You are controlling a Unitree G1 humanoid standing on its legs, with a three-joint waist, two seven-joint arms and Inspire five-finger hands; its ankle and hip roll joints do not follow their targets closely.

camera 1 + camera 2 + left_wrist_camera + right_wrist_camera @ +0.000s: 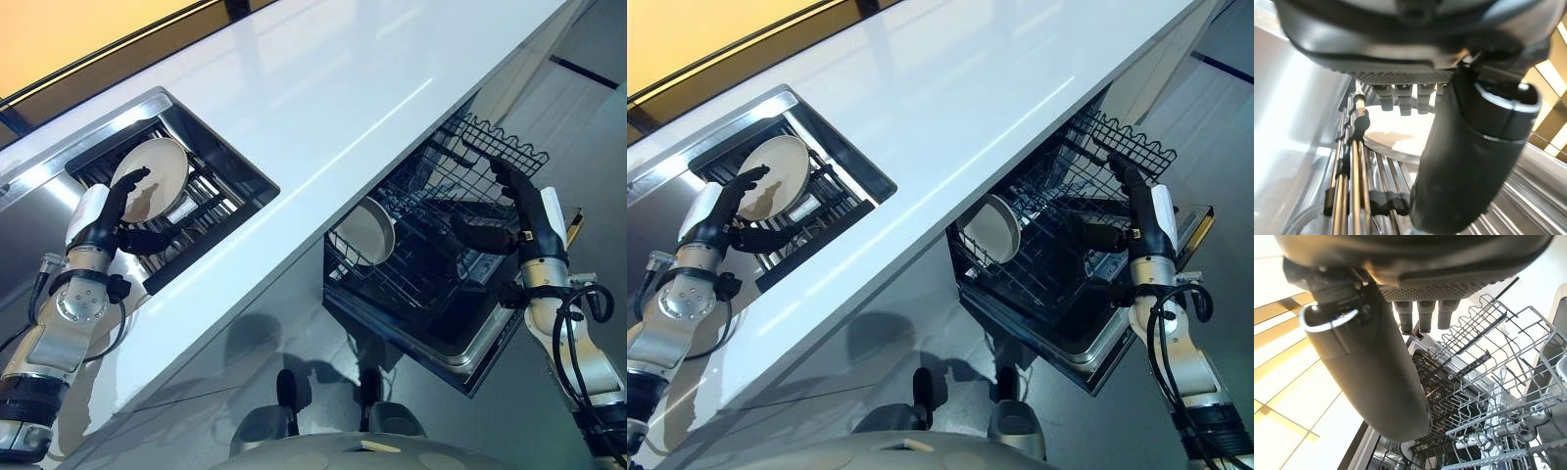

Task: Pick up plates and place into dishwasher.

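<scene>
Left hand (116, 213) open, fingers close to plate (157, 171) in sink rack (211, 201); right hand (519, 211) open above dishwasher rack (431, 245) holding another plate (367, 232).

Head stereo overhead; wrist cameras close

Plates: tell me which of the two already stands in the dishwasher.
The plate in the dishwasher rack, standing on edge below the white counter. The other plate leans in the sink rack, with the left hand open close to it.
</scene>
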